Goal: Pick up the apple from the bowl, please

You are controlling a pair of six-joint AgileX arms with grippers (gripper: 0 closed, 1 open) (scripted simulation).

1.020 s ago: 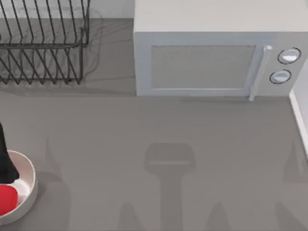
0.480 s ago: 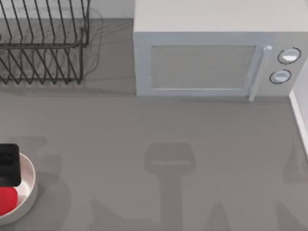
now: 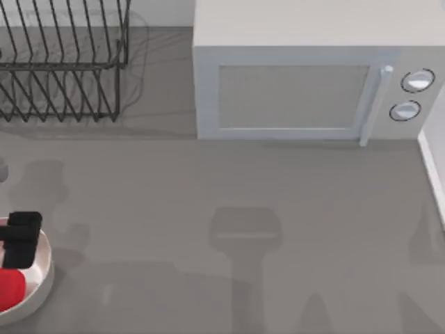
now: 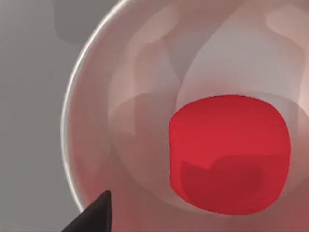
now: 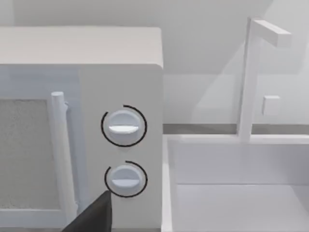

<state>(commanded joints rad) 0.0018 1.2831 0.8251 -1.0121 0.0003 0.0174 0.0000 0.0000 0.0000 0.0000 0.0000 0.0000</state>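
**Left arm is hanging over the bowl, apple waiting inside**

The apple [image 3: 8, 289] is sitting inside the bowl [image 3: 43, 275] at the near-left corner of the counter [image 3: 229, 195], partly cut off by the top view's left edge. The left end effector [image 3: 19, 240] is hovering over the bowl's far side, just beside the apple rather than around it. Can't tell whether its fingers are spread or pinched — from above it's reading as a dark block, and the left wrist view is only catching one dark fingertip [image 4: 94, 215].

Handling guess: the apple is looking smooth and a bit lumpy, so I'm expecting it to be light and stiff but slippery, and likely to roll on that glossy bowl floor if nudged. I'd be taking it across its widest middle, fingers coming straight down on two opposite sides, keeping clear of the thick rim.

View differences: the left wrist view is giving the apple [image 4: 229, 154] close up, resting in the bottom of the bowl [image 4: 72, 121], off-centre — the top view isn't giving that. The top view is placing everything: the microwave [image 3: 306, 76] and the wire rack [image 3: 62, 62] along the back. The right wrist view is facing the microwave's dials [image 5: 124, 126] and a white sink with its faucet [image 5: 251, 77], so the right arm is sitting parked on the right side, fingers not readable.
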